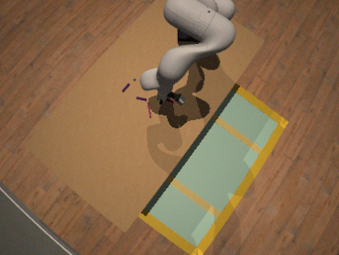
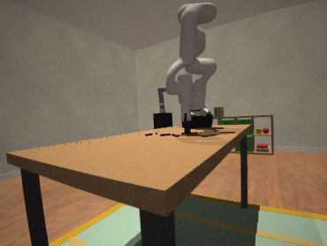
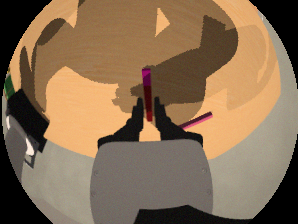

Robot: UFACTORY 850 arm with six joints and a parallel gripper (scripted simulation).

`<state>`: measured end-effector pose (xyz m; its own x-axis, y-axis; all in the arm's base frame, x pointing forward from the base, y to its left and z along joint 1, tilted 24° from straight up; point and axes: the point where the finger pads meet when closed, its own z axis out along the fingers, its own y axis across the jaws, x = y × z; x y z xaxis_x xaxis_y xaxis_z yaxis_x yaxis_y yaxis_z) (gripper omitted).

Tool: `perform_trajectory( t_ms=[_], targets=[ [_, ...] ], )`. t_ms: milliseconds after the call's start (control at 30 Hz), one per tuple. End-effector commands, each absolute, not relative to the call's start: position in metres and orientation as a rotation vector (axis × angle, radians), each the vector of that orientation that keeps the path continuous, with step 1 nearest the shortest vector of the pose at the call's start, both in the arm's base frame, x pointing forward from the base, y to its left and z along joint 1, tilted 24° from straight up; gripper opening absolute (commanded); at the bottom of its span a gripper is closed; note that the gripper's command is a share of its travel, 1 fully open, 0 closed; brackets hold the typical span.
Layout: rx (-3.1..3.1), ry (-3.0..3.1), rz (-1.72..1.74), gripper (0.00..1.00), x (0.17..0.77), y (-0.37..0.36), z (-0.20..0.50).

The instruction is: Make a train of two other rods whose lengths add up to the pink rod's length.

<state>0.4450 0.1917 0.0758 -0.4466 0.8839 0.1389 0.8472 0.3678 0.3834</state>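
Observation:
My gripper [image 3: 148, 104] [image 1: 161, 100] [image 2: 187, 132] is open a little. Its fingers stand on both sides of the red rod [image 3: 149, 114], low over the table, with narrow gaps showing beside it. The red rod lies flat. A magenta rod [image 3: 146, 73] lies at its far end, in nearly the same line; its nearer part looks dark purple in the shadow. I see no clear gap between them, but the joint is hard to make out. The pink rod [image 3: 198, 121] [image 1: 149, 110] lies apart, to the right in the wrist view and slanted.
Two dark purple-looking rods [image 1: 125, 87] [image 1: 141, 98] and a tiny blue rod [image 1: 134, 80] lie left of the gripper in the top view. All are on the wooden table top [image 1: 92, 151] [image 2: 110, 159]. The arm's shadow covers the table around the gripper.

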Motion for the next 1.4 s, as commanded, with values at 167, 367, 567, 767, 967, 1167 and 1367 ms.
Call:
perform_trajectory(
  t_ms=[167, 367, 567, 767, 967, 1167, 1367],
  targets=[
    [1.6, 2.521, 0.623, 0.24, 0.445, 0.192, 0.076],
    [1.6, 2.521, 0.623, 0.24, 0.445, 0.192, 0.076],
    [1.6, 2.521, 0.623, 0.24, 0.444, 0.19, 0.082],
    [1.6, 2.521, 0.623, 0.24, 0.435, 0.182, 0.108],
    [1.6, 2.521, 0.623, 0.24, 0.426, 0.173, 0.137],
    [1.6, 2.521, 0.623, 0.24, 0.422, 0.168, 0.15],
    [1.6, 2.521, 0.623, 0.24, 0.42, 0.166, 0.158]
  ],
)
